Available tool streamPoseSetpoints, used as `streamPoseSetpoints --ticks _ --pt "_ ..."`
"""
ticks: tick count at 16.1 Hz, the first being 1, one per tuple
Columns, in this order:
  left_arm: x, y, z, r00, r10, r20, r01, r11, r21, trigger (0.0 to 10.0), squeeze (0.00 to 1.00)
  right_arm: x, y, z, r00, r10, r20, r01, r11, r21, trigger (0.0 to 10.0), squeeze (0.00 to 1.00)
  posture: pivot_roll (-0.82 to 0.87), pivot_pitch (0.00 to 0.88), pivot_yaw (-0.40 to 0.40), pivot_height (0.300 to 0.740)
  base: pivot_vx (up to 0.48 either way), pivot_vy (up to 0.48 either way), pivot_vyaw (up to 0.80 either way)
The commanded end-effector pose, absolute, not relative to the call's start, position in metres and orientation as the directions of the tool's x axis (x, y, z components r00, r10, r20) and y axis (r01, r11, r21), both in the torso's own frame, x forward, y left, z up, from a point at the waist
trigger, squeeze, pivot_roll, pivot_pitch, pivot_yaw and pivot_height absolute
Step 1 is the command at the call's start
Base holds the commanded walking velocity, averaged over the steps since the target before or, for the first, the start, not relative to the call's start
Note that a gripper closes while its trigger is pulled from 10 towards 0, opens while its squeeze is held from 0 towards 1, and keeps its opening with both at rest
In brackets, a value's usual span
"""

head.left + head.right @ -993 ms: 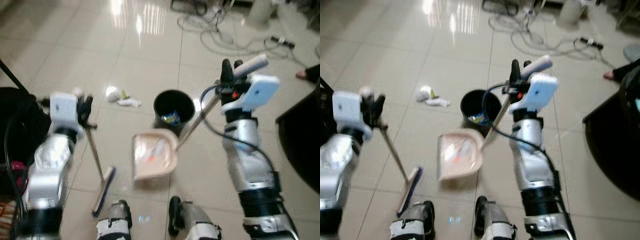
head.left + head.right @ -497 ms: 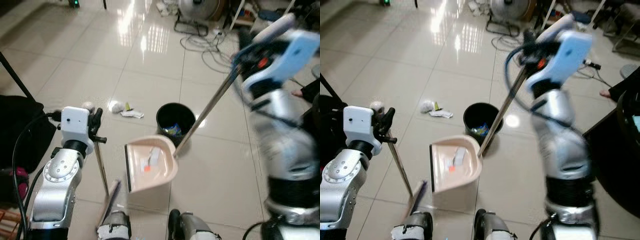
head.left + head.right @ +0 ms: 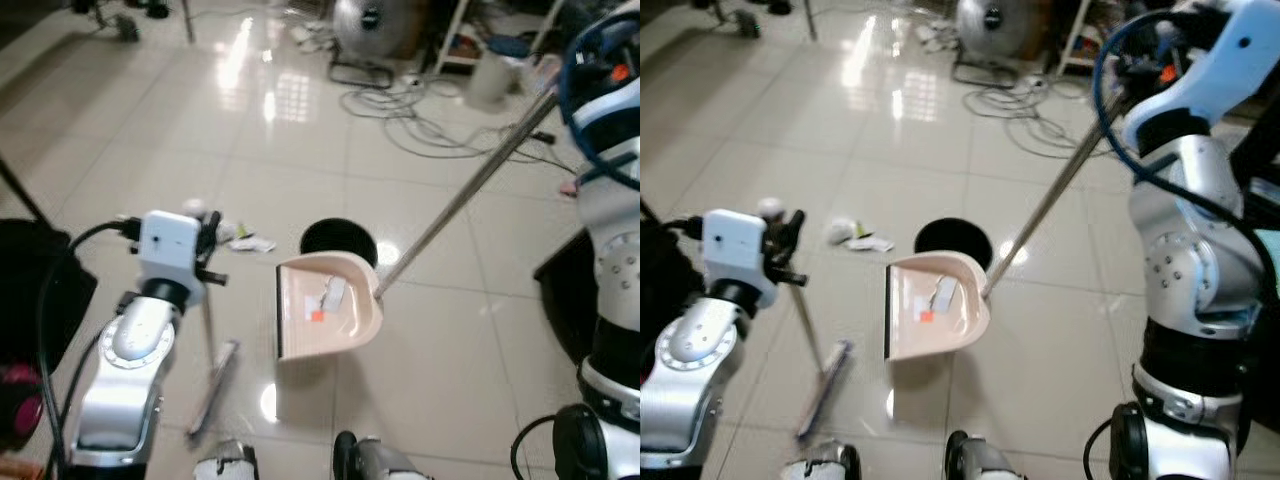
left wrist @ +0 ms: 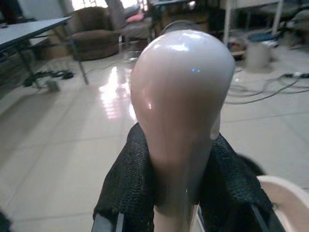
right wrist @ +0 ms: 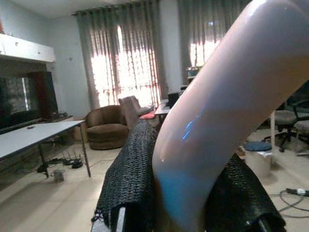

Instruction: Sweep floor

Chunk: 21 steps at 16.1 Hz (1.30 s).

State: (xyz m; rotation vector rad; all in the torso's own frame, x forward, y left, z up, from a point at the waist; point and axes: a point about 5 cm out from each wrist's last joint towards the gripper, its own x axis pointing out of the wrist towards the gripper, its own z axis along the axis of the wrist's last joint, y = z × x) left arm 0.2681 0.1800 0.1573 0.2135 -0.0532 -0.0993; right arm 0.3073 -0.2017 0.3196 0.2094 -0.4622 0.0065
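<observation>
While the robot stands on the glossy beige tiled floor (image 3: 300, 130), its left pincer (image 4: 169, 193) is clenched round the rounded pale pink top of the thin-handled broom (image 3: 208, 330); in the left wrist view the black mesh-covered fingers (image 4: 126, 183) press against both sides of that knob with no gap. The broom's metal stick slants down from the pincer, and its narrow brush head rests on the tiles just in front of the robot's left foot.

The right pincer (image 5: 183, 193) is likewise closed tight on the curved pale pink grip of the long-handled pink plastic dustpan (image 3: 328, 315), its dark padded fingers (image 5: 133, 179) hugging the grip from either side. The right arm is raised high, and the silver pole runs down diagonally to the pan. The pan hangs tilted, open mouth facing up, with a white scrap and a small orange piece lying inside it. It sits directly in front of the round black waste bin (image 3: 338, 240), partly covering its rim in the head views.

Crumpled white litter (image 3: 243, 240) lies on the tiles left of the bin, near the left wrist. Farther off, tangled grey cables (image 3: 420, 110) and a floor fan (image 3: 992, 22) sit by the far wall.
</observation>
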Motion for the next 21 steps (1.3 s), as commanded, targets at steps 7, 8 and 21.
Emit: streamPoseSetpoints --ticks 7,8,21 --pt "0.269 0.171 0.162 0.989 -0.127 0.072 0.11 0.972 0.207 10.0 0.0 0.296 -0.209 0.339 0.864 -0.072 0.498 -0.066 0.965 0.254 10.0 0.0 0.1 0.064 -0.079 0.74 0.351 0.0 0.0" --pt "0.269 0.171 0.162 0.989 -0.128 0.072 0.11 0.972 0.207 10.0 0.0 0.296 -0.209 0.338 0.865 -0.075 0.496 -0.064 0.964 0.258 10.0 0.0 0.1 0.064 -0.079 0.74 0.439 0.0 -0.41" --pt "0.269 0.173 0.16 0.99 -0.126 0.068 0.108 0.969 0.224 10.0 0.0 0.295 -0.206 0.332 0.87 -0.081 0.486 -0.064 0.959 0.275 10.0 0.0 0.1 0.058 -0.076 0.74 0.439 0.0 -0.04"
